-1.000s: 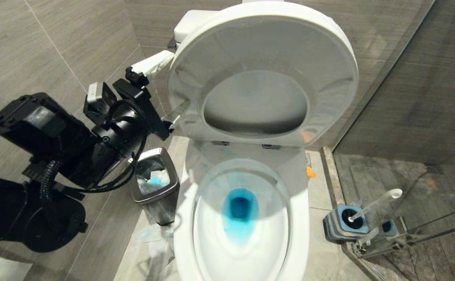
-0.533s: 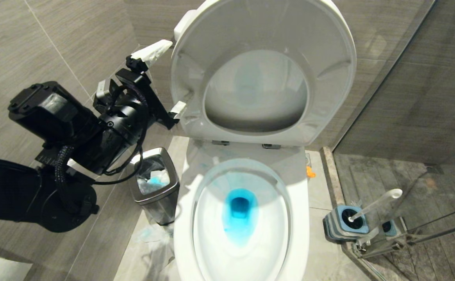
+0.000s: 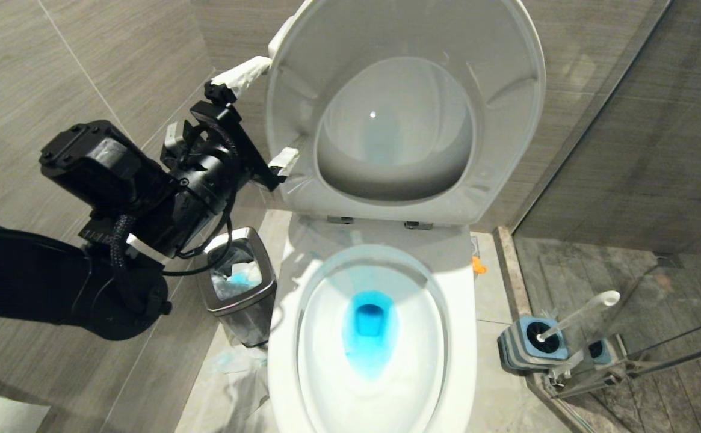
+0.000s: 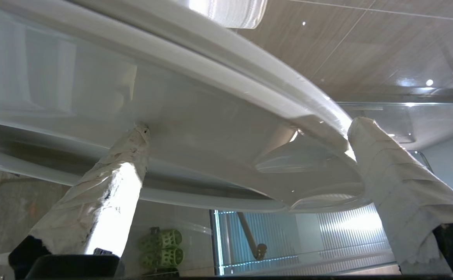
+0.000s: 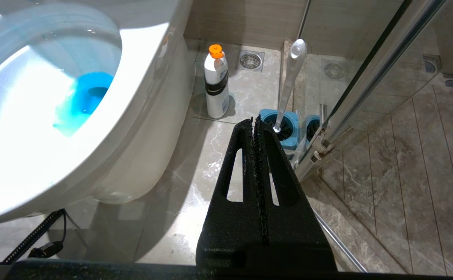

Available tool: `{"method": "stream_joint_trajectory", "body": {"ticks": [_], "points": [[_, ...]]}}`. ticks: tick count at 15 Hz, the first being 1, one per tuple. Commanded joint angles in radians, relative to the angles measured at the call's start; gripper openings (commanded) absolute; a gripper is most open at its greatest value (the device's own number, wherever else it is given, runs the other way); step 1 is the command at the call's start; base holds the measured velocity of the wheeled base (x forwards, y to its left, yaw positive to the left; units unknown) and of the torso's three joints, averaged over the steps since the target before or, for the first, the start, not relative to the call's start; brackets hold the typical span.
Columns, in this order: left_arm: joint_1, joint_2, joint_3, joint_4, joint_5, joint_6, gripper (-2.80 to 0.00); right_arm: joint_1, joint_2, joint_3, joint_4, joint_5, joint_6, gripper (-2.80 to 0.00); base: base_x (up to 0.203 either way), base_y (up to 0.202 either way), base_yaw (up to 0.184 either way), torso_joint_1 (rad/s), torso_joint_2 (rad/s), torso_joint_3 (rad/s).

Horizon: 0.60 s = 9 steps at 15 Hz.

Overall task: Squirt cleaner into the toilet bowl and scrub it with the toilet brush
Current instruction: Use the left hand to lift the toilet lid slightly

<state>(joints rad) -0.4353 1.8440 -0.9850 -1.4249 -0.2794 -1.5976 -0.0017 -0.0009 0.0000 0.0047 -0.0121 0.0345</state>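
The left hand [image 3: 264, 111], fingers spread wide, straddles the raised seat's left rim. The toilet bowl [image 3: 464, 337] runs lengthwise away from the robot, with cleaner [image 3: 369, 328] pooled blue inside. The toilet brush [image 3: 576, 317] stands in its floor holder, handle leaning up-right. The right hand [image 5: 254, 125] hangs clenched, empty.

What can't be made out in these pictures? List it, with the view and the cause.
- Brush head: head and right wrist views, sunk in its holder.
- Tank: head view, almost all behind the raised lid, whose edge the open left gripper straddles.
- Bottle label: right wrist view, too small to read.
- Right arm: outside the head view; only the shut right gripper shows, in its wrist view.
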Motion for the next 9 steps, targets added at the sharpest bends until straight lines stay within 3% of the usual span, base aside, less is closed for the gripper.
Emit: {"method": "stream_joint_trajectory", "body": {"ticks": [1, 9], "points": [[0.000, 0.038, -0.034, 0.007, -0.001, -0.015, 0.00, 0.000, 0.001, 0.001, 0.000, 0.000, 0.001, -2.80, 0.000, 0.000, 0.000, 0.000, 0.00, 0.000], [0.001, 0.142, -0.205, 0.050, -0.004, -0.041, 0.00, 0.000, 0.001, 0.000, 0.000, 0.000, 0.000, -2.80, 0.000, 0.000, 0.000, 0.000, 0.00, 0.000]]}}
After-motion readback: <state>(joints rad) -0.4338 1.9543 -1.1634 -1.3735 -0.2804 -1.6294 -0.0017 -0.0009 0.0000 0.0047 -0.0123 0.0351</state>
